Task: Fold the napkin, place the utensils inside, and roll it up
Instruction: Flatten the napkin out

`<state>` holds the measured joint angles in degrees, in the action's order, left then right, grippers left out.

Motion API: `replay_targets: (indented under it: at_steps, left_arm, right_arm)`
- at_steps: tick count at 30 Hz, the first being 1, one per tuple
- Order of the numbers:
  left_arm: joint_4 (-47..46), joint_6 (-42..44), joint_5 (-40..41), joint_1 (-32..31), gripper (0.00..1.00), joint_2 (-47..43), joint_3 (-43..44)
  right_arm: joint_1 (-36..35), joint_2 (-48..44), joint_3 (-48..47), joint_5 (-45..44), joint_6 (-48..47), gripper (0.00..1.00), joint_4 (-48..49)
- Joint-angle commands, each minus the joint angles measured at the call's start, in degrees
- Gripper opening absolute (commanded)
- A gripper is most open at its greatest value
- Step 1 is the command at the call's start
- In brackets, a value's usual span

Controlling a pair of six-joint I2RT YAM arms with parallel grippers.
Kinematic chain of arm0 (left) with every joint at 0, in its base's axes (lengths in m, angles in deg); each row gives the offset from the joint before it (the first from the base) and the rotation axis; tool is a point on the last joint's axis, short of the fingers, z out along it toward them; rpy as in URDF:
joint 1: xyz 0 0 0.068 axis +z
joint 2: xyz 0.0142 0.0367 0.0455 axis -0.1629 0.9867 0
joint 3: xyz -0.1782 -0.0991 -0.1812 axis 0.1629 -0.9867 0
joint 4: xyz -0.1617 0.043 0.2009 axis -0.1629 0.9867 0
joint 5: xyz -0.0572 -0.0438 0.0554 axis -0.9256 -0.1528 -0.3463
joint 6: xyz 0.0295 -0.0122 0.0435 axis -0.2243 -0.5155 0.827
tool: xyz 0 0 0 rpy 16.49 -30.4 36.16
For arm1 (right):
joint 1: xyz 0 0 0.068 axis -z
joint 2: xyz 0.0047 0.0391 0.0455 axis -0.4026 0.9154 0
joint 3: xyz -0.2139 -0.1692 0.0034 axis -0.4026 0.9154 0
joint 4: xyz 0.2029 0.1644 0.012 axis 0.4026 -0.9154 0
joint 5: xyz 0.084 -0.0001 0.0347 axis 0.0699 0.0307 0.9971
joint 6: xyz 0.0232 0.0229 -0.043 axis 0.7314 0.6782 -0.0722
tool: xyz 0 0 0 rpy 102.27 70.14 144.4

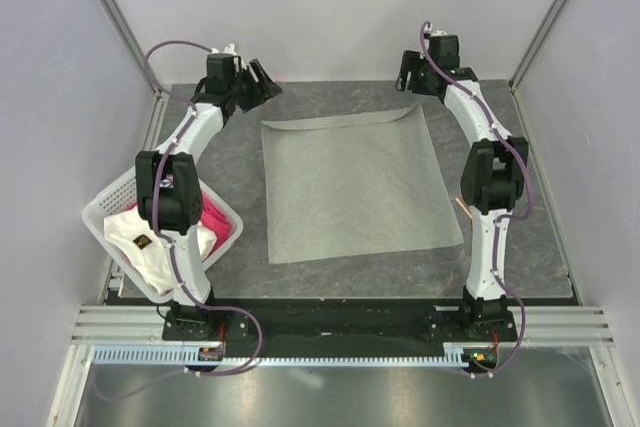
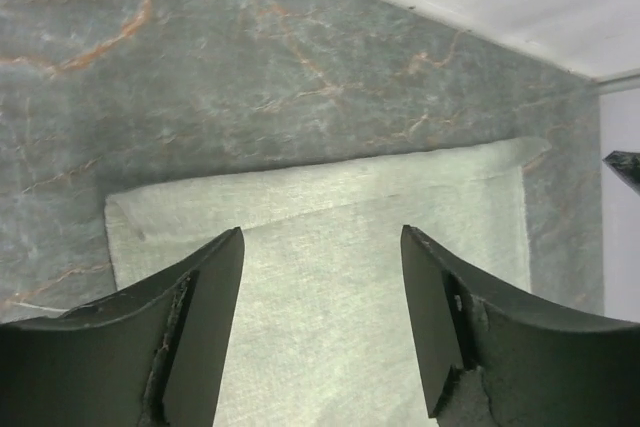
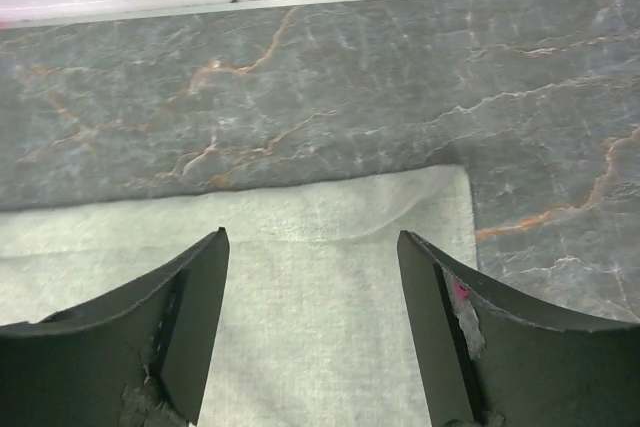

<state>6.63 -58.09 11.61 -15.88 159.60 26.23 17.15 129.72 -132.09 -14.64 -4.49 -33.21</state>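
Cloth: thin grey-green square napkin (image 1: 355, 187) lay spread on the grey marbled desk (image 1: 230, 152).
My left hand (image 2: 320, 237): fingers apart, near its far-left corner.
My right hand (image 3: 310, 237): fingers apart, near far-right corner.

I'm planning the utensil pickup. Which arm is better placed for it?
Right, probably: the utensils peek out beside the right arm, right of the napkin; the left tool hangs near the napkin's far left corner.

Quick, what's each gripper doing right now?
Left gripper: open, holding nothing, over the napkin.
Right gripper: open, holding nothing.
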Motion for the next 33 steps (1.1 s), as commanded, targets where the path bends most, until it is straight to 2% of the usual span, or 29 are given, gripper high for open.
replay_targets:
  at_steps: [1,6,11,15,18,19,21,26,27,31,33]
  left_arm:
    - [1.86,3.17,-1.55,-0.27,0.74,-4.0,5.27]
    - [5.46,5.73,-3.39,-0.27,0.76,-9.37,2.72]
    - [5.03,1.61,-7.78,-0.53,0.75,-10.07,-1.75]
    - [4.59,3.52,-8.14,-1.93,0.75,-13.4,-8.51]
    - [4.59,3.54,-10.42,-2.37,0.75,-14.2,-12.47]
    - [4.68,3.36,-10.69,-3.42,0.75,-14.99,-13.79]
    - [2.85,3.36,-8.68,-5.79,0.75,-16.66,-19.15]
    - [-6.99,-0.76,-4.45,-16.16,0.75,-21.67,-32.05]
    - [-11.19,-2.17,-4.28,-17.57,0.75,-22.02,-33.57]
    - [-16.22,-2.97,-0.76,-25.38,0.75,-22.82,-38.67]
    - [-18.25,-3.76,1.08,-26.98,0.75,-23.34,-42.09]
  right_arm:
    - [0.0,-8.09,-0.21,3.6,1.77,0.77,1.61]
    - [0.17,-20.74,18.76,1.66,3.27,0.79,2.57]
    - [0.17,-23.05,28.52,2.71,5.2,0.78,2.22]
    - [0.17,-25.16,33.9,3.5,6.25,0.79,3.1]
    - [0.09,-23.24,35.58,6.92,7.92,0.79,5.82]
    - [0.0,-22.36,35.49,10.5,8.54,0.78,6.69]
    - [-0.7,-19.82,36.1,12.81,10.99,0.78,10.82]
    - [-2.37,-11.83,32.86,17.74,16.36,0.78,17.86]
    - [-2.55,-10.5,31.81,18.44,17.84,0.78,18.39]
    - [-2.9,-4.17,25.58,20.2,21.1,0.78,20.67]
    - [-2.9,-1.18,24.16,21.26,22.6,0.78,22.25]
